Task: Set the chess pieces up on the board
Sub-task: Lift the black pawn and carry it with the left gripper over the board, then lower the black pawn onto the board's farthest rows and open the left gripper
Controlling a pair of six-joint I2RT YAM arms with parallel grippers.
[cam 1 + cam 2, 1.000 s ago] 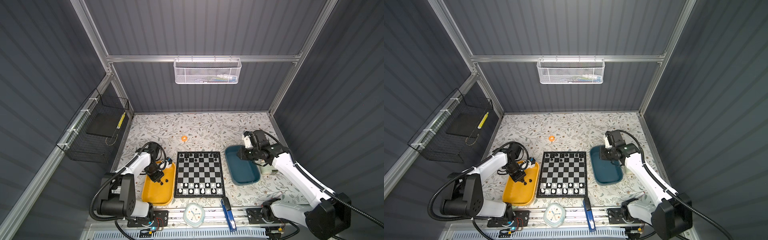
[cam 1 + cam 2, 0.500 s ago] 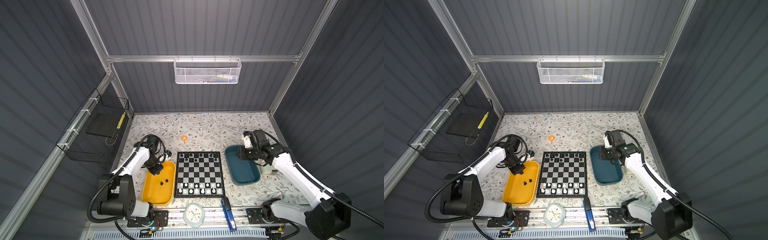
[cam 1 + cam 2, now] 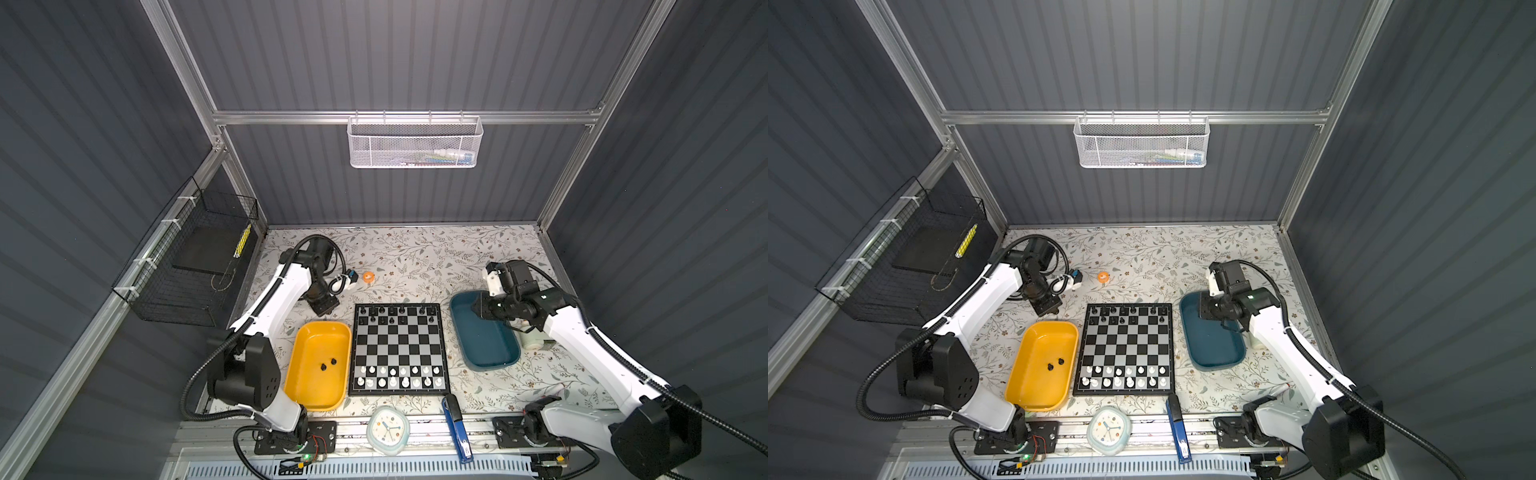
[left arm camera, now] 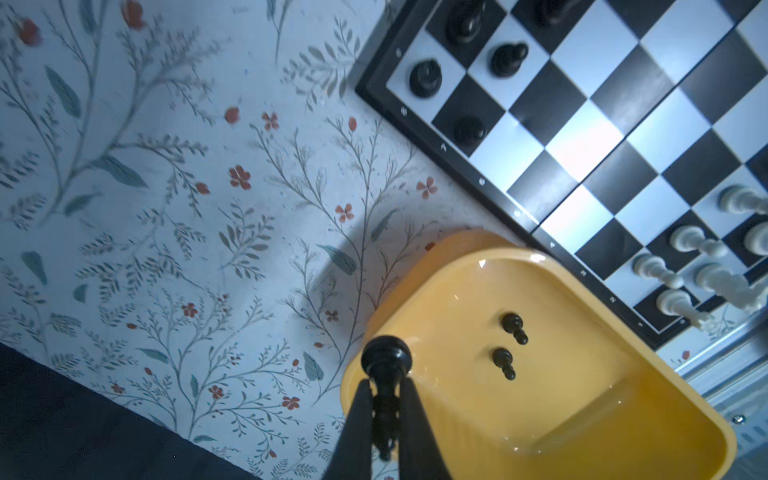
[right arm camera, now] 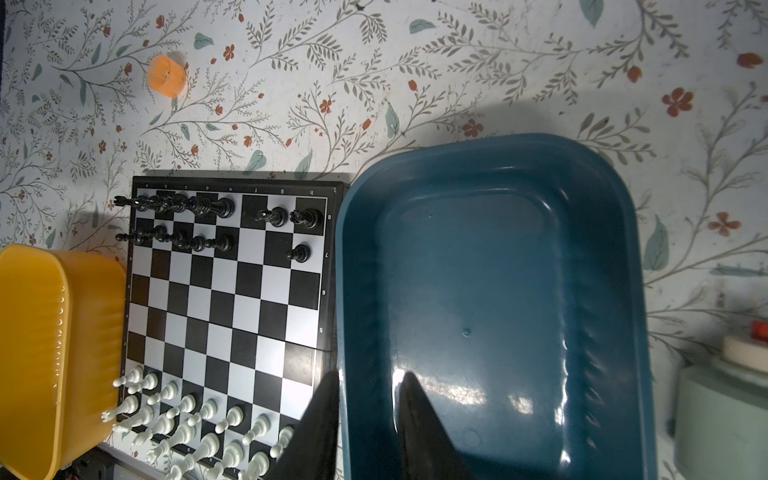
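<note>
Top views: the board (image 3: 399,349) lies on the bench (image 3: 415,257) between a yellow tray (image 3: 316,390) and a blue tray (image 3: 486,345). White pieces (image 3: 405,381) fill its near rows.
Left wrist view: the left jaws clamp a black piece (image 4: 385,357). Two spare black pieces (image 4: 513,328) lie in the yellow tray.
Right wrist view: the right jaws stand narrowly apart, empty, above the blue tray's rim.

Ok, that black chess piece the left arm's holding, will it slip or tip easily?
Probably slippery: the black piece looks glossy, and the left end effector pinches only its thin stem. Likely light, being small. Its wide end should steady it.
</note>
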